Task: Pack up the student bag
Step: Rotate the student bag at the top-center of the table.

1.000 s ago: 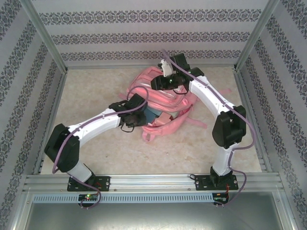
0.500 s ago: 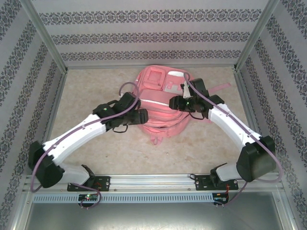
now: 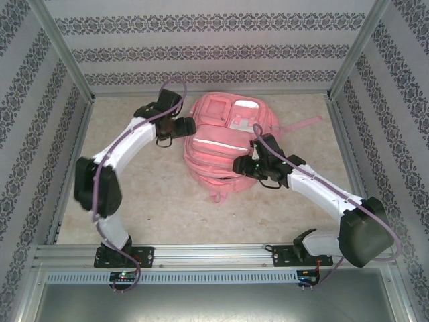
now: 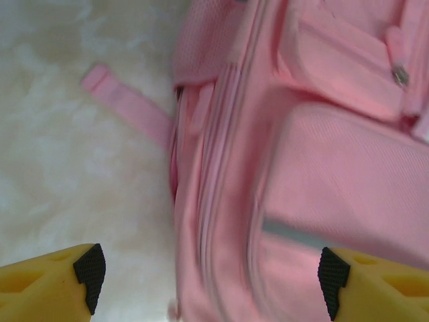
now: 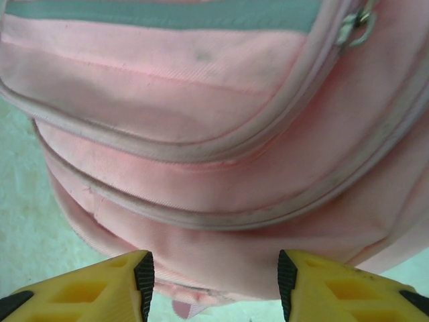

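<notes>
Pink fabric, soft and floppy: the bag (image 3: pixel 224 144) lies flat on the bench (image 3: pixel 134 201), pockets up. Beside it the left tool (image 3: pixel 190 126) gapes wide, the right tool (image 3: pixel 240 166) half-open over its near end, both empty. Best pinched at a seam.

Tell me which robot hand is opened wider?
The left hand, beside the large pink fabric backpack: its yellow fingers stand far wider apart than the right hand's.
</notes>
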`<state>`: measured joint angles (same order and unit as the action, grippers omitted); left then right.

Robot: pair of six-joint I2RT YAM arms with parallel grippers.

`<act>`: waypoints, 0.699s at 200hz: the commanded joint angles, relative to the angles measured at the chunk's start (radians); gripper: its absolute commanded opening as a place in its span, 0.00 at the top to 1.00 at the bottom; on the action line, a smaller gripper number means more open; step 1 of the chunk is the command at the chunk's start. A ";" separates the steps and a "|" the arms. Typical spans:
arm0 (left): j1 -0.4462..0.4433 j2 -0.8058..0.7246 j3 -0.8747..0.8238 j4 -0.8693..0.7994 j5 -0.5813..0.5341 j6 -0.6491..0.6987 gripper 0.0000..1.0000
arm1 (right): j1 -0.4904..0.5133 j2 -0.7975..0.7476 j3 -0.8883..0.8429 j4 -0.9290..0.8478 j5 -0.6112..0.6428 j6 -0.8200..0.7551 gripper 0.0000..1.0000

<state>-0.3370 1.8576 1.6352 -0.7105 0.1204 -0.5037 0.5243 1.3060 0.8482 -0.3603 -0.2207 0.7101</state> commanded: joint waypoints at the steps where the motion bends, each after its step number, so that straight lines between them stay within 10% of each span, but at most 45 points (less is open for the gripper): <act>1: 0.031 0.156 0.165 -0.003 0.117 0.109 0.16 | 0.048 0.005 -0.010 0.047 0.050 0.056 0.46; 65: 0.088 0.499 0.474 -0.107 0.164 0.153 0.40 | 0.054 0.023 -0.027 0.009 0.154 0.052 0.43; 108: 0.088 0.455 0.288 -0.023 0.159 0.105 0.96 | -0.043 0.105 -0.002 0.017 0.116 -0.008 0.43; 140: 0.087 0.267 0.016 0.088 0.095 0.034 1.00 | -0.127 0.199 0.072 -0.006 0.104 -0.095 0.43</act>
<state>-0.2638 2.2383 1.8347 -0.5957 0.2947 -0.4152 0.4644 1.4178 0.8783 -0.3355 -0.1642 0.7048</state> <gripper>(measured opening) 0.054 0.570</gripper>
